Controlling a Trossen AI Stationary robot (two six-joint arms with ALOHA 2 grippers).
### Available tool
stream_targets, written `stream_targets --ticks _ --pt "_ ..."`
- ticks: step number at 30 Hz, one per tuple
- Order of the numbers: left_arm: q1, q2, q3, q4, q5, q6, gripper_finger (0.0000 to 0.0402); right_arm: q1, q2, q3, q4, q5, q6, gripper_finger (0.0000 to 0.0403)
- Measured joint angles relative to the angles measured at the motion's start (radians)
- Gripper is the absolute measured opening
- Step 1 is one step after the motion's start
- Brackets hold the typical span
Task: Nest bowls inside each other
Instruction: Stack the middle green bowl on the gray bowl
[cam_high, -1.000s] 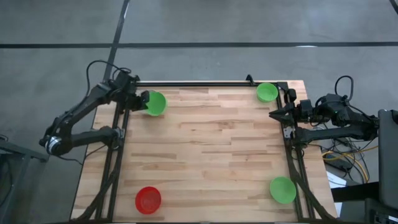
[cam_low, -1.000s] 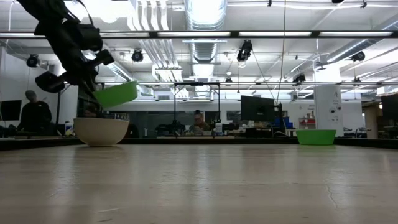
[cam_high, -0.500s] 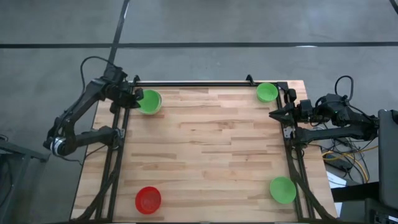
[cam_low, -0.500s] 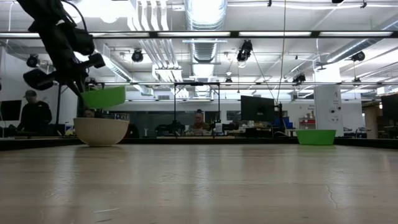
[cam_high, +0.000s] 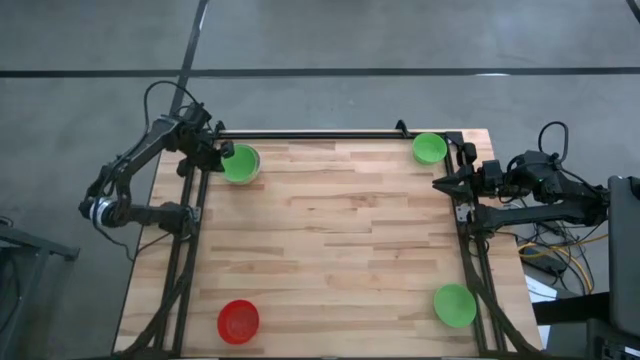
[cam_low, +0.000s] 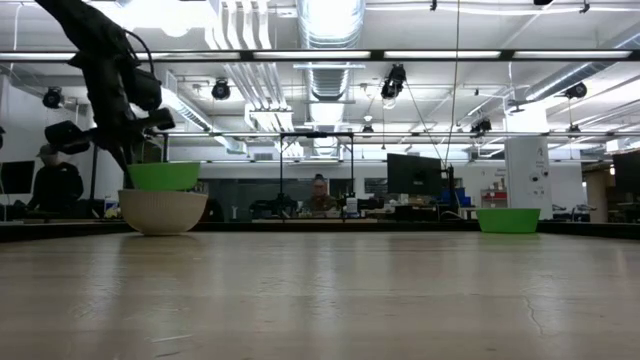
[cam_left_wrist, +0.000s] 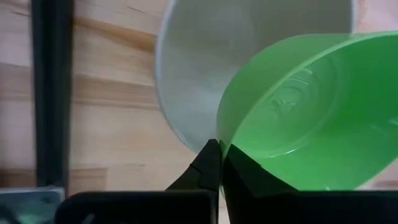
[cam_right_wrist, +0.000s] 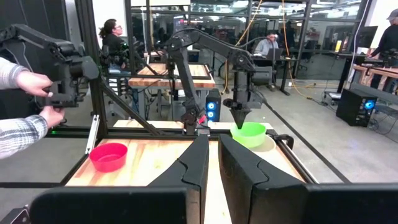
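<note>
Green bowl (cam_high: 239, 163) is just above my whitish-grey bowl (cam_low: 162, 211) at the table's far left corner, my left gripper (cam_left_wrist: 219, 163) pinching its rim. My right gripper (cam_high: 441, 183) waits beside the right edge; I cannot tell its fingers' state.

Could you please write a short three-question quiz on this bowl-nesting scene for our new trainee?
1. True or false: the left end effector is shut on the rim of a green bowl.
2. What is that bowl going into? A) a red bowl B) a whitish bowl C) another green bowl
3. How many bowls sit alone on the table?

Key
1. True.
2. B: the whitish bowl at the far left corner.
3. Three: the red bowl, a green bowl at the far right corner and a green bowl at the near right corner.
</note>
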Motion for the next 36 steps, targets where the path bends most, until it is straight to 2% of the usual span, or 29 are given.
stream_targets --ticks 6,15,24,36 --pt "0.001 0.017 0.045 -0.023 -0.055 0.01 0.0006 0.0 0.0 0.0 0.0 0.0 0.0 0.0034" --pt "0.004 0.022 0.053 -0.032 -0.079 0.021 0.0021 0.0 0.0 0.0 0.0 0.0 0.0 0.0034" --pt "0.004 0.091 0.051 -0.03 -0.071 0.06 0.001 0.0 0.0 0.0 0.0 0.0 0.0 0.0034" --pt "0.004 0.12 0.05 0.0 -0.054 0.072 0.0024 0.0 0.0 0.0 0.0 0.0 0.0 0.0034"
